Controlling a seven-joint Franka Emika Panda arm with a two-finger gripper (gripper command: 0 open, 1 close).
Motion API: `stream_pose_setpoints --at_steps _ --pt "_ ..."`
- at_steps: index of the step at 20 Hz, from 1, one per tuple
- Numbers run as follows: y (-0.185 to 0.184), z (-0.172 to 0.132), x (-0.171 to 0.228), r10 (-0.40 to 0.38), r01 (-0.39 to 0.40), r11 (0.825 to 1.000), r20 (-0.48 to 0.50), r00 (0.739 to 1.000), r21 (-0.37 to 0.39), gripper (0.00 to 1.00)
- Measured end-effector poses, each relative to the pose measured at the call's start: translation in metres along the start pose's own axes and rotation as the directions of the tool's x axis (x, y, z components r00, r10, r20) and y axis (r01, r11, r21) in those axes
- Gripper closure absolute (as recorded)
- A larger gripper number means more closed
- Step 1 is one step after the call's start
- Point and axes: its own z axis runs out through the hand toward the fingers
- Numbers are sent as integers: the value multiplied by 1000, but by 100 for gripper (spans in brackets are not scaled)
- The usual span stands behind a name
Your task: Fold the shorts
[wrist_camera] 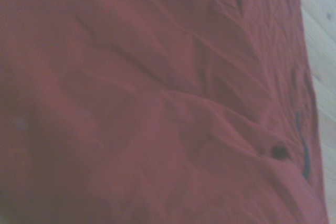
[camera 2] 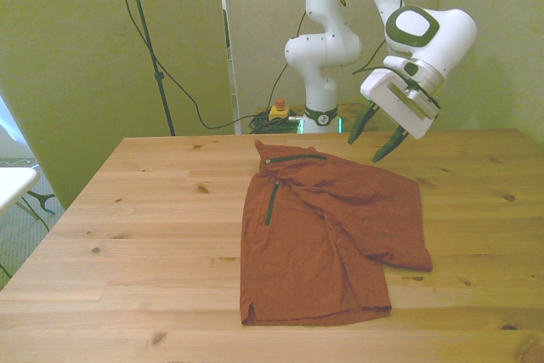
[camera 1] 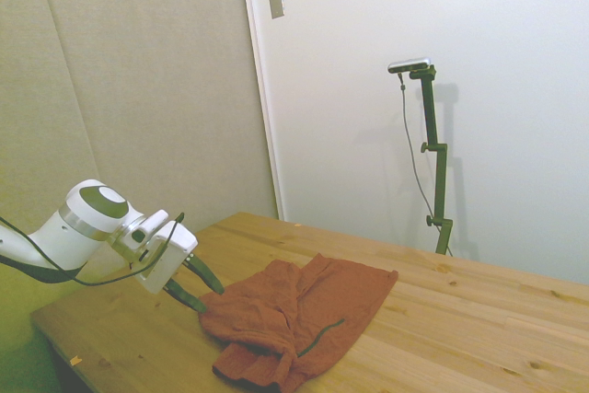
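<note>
My tool (camera 2: 379, 136) released, empty — hovering above far edge of shorts (camera 2: 327, 240). Shorts lie rumpled on counter (camera 2: 136, 227), partly doubled over — neat fold not done.

A: Support surface?
B: Light wooden plank table (camera 2: 127, 210), knots + grain visible, one slab w/ straight edges.
A: On it?
B: Wrinkled rust-brown fabric shorts (camera 2: 327, 235), lying mostly flat, approx mid-table, a bit toward front view's right. Partly folded over, dark zipper line (camera 2: 273, 201) facing up. In side view, bunched (camera 1: 294, 319) near the near edge.
</note>
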Motion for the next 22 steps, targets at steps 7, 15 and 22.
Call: stream_pose_setpoints --at_steps 7,15,22 --pt "-49 -9 -8 -30 30 998 13 999 49 0" --pt "-91 -21 -13 -55 54 994 11 998 98 0" --pt "-98 -26 -16 -64 63 992 8 998 105 0"
